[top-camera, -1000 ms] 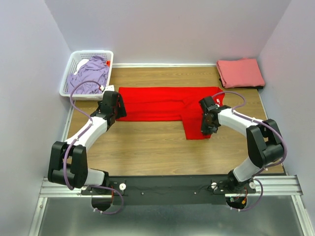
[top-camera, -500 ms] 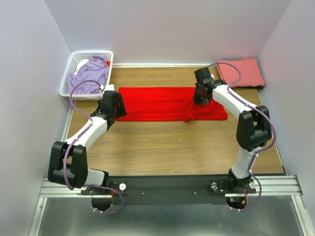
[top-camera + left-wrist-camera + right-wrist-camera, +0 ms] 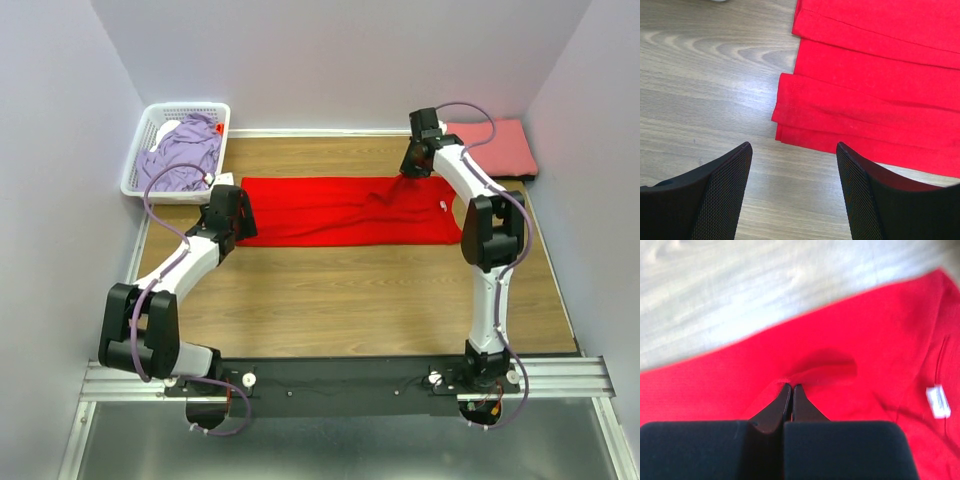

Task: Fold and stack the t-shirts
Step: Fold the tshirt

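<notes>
Nearest, the left pincer [image 3: 792, 147] hangs over the near left corner of the red shirt [image 3: 330, 210]. Its fingers are spread and hold nothing, and they do not touch the table [image 3: 350, 290]. The red shirt lies as a long folded strip running left to right across the middle of the table, with stacked hems showing at its left end.

At the strip's far edge, toward the right, the right pincer [image 3: 791, 386] is pressed together on a small raised pucker of red cloth, with the white tag [image 3: 938, 401] just to its right.

Risks, as judged:
- The pinch is shallow, so a pull may slip off, or lift only the top layer and open the fold.
- Nothing pins the left end, so a drag could shift the whole strip instead of folding it.

The pink shirt [image 3: 497, 145] lies folded in the far right corner. The lavender shirt [image 3: 180, 155] sits crumpled in the basket [image 3: 137, 160] at far left.

Not determinable:
- The number of layers in the pinch, as the right wrist view is blurred.
- The pink shirt's left edge, which is behind the right arm.
- The lavender shirt's lower part, which is behind the basket wall.
</notes>
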Controlling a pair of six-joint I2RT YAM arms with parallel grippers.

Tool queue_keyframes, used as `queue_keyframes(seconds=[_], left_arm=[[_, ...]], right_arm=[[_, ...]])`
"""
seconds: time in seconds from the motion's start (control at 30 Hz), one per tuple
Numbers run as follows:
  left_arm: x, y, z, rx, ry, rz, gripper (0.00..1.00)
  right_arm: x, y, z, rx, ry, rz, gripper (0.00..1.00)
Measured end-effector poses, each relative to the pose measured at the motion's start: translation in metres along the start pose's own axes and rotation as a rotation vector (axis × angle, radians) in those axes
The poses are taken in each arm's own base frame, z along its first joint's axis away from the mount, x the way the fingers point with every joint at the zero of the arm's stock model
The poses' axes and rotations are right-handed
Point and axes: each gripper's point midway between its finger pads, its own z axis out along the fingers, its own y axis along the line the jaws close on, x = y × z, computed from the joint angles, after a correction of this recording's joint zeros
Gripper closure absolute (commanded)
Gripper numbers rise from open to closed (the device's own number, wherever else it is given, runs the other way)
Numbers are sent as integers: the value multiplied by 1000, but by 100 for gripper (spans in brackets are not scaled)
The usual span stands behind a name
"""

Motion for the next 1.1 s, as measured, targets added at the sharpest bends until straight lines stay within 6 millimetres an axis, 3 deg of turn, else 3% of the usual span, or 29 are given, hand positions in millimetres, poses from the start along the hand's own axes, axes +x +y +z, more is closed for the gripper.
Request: queue_keyframes(seconds=[0.17,0.53,0.73,0.9,0.93,1.1], left_arm=[[5,-1,3,1,14,10,24],[20,-5,12,14,68,29,24],[36,-23,15,80,125,54,26],[36,-49,15,137,139,65,38],[35,-54,16,142,140,58,46],[33,-63,29,136,157,37,57]], right_arm=[[-15,-4,12,3,-21,28,98],[-16,-13,28,5,-7,97,96],[-21,-17,30,-11,-9,128,95],[-19,-16,32,-21,-3,133,95],[-18,-16,33,-24,0,133,95],[-10,-16,37,-29,16,131,95]])
